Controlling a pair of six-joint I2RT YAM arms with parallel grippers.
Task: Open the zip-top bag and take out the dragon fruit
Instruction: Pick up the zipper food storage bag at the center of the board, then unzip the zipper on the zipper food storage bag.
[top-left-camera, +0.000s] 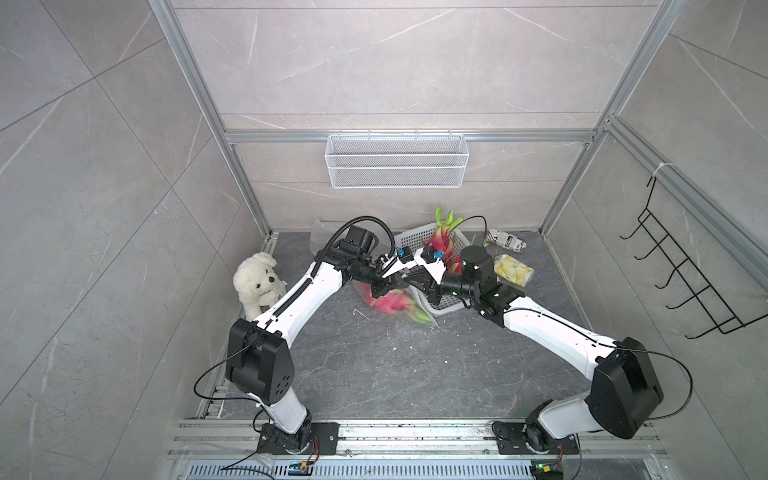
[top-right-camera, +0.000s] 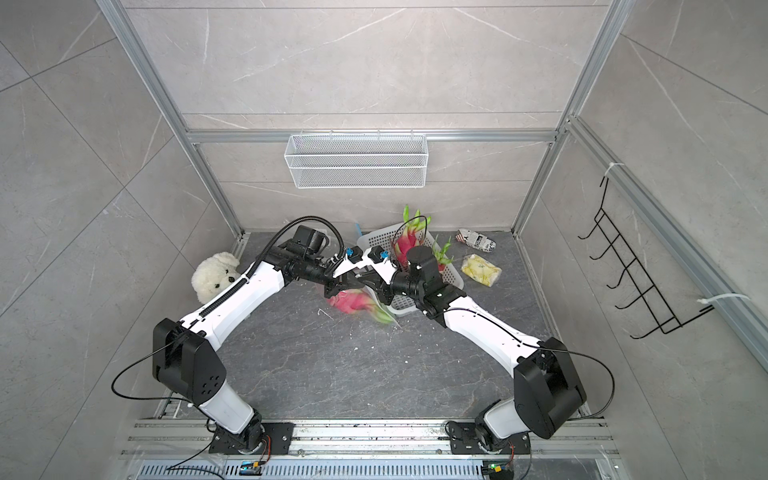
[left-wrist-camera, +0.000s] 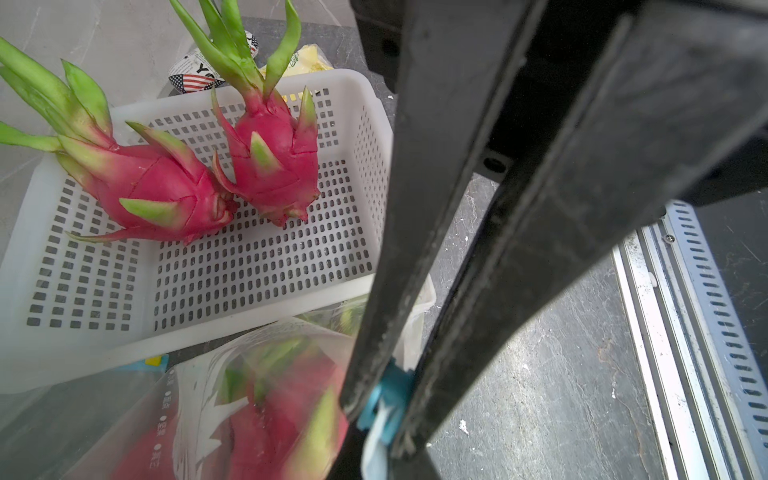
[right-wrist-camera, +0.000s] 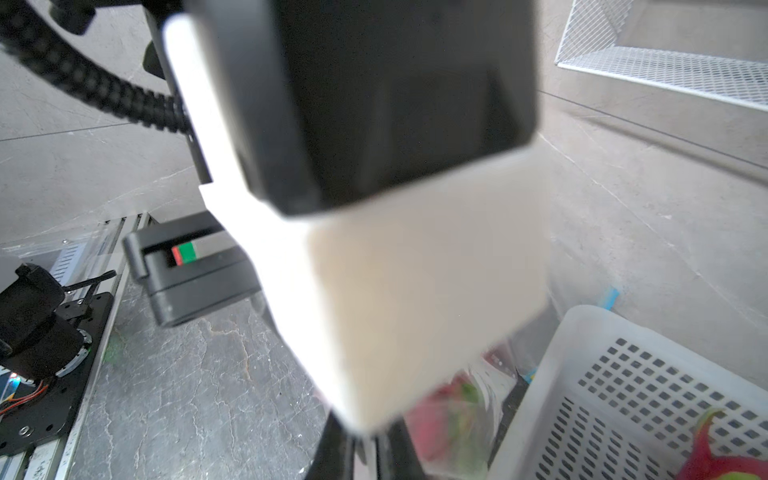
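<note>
Both clenched: our left gripper (left-wrist-camera: 384, 419) pinches the zip-top bag (left-wrist-camera: 187, 395), our right gripper (top-left-camera: 415, 286) holds we cannot tell what; slick film may slip.

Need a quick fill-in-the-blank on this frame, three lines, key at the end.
The white perforated basket holds ___ dragon fruits.
On the zip-top bag, the left gripper pinches a ___ slider tab.
The plush dog has ___ fur.
Missing: two; blue; white.
</note>
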